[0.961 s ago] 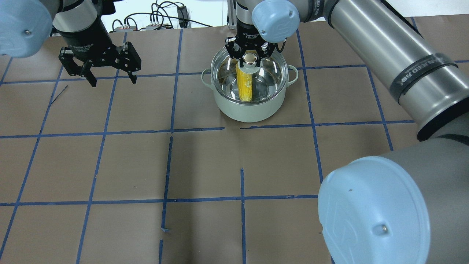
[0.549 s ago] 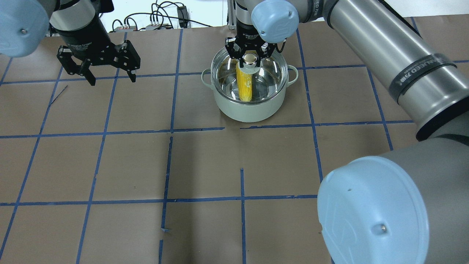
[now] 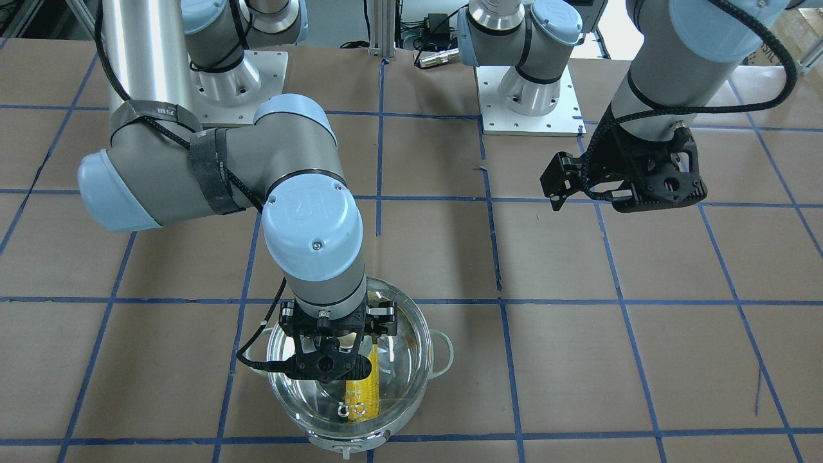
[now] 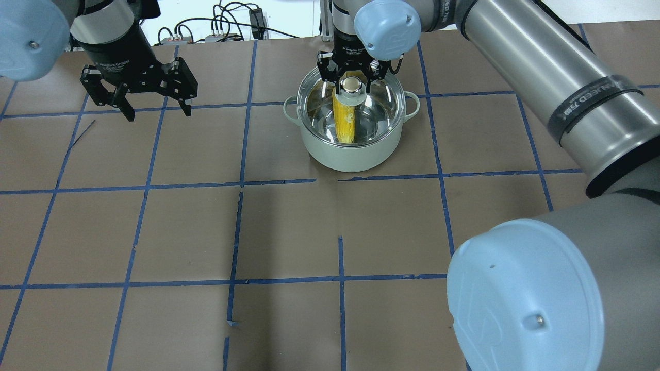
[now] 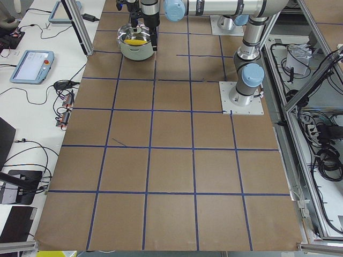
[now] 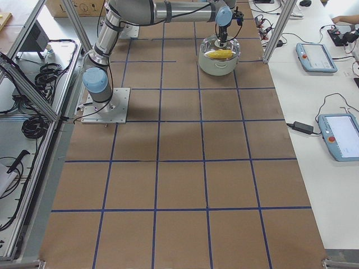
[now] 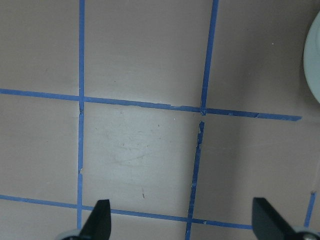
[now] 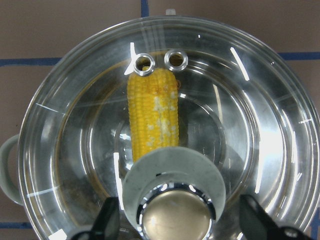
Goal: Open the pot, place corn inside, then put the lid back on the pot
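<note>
- A brown paper table (image 4: 289, 232) gridded in blue tape is stretching under both grippers, with a bench carrying blue-edged tablets (image 6: 317, 56) along one side of it
- The pot (image 4: 350, 154) is standing directly below the right gripper (image 4: 352, 85), with the lid (image 4: 384, 103) sitting on it
- The corn (image 4: 344, 121) is lying inside, its end nearest that gripper hiding beneath the knob (image 8: 175, 215)
- The right gripper's fingers are standing apart either side of the knob, gripping nothing
- The left gripper (image 4: 158, 113) is hanging spread wide and empty, well aside from the pot
</note>
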